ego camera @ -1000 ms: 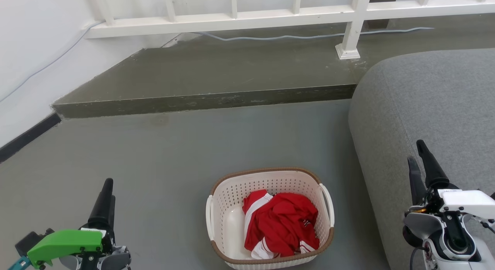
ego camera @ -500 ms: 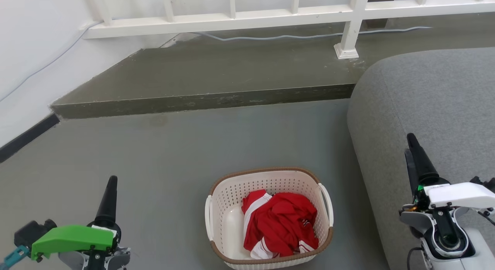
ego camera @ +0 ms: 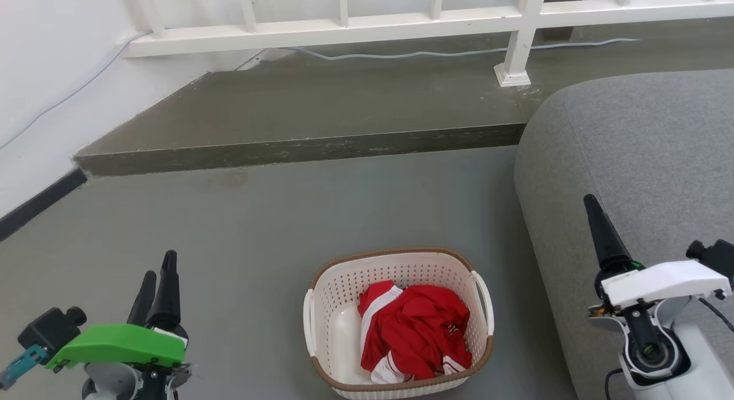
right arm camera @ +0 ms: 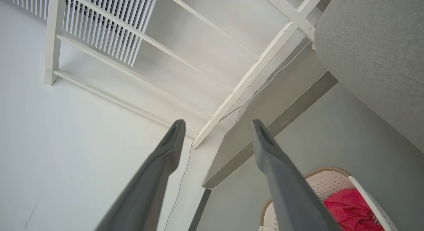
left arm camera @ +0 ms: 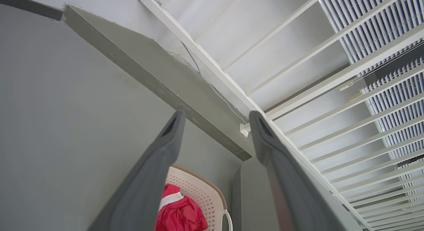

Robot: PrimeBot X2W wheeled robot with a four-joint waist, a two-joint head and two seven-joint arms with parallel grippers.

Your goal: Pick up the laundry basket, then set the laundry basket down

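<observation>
Plainly, nothing of the task is done yet. The basket (ego camera: 344, 285) sits on the floor (ego camera: 258, 228), in front of the robot and between its arms, near the sofa (ego camera: 631, 136) on the right, with a red garment (ego camera: 413, 331) bundled inside. Neither the left handle (ego camera: 310, 322) nor the right handle (ego camera: 486, 302) is touched. Both the lift and the set-down are left. Before either, I judge, the arms have to come down and in to those handles.

The left gripper (ego camera: 159, 267) hangs at the lower left of the head view, well apart from the basket, pointing up toward the step (ego camera: 287, 151). Its wrist view shows the two fingers spread, with a clear gap and nothing between them. The right gripper (ego camera: 593, 216) is over the sofa's edge, also well apart from the basket. From the head its fingers line up nearly one behind the other, but the right wrist view shows them parted and empty as well. Each wrist camera catches the basket low in its frame, so both grippers seem to aim above it, not at it.
</observation>
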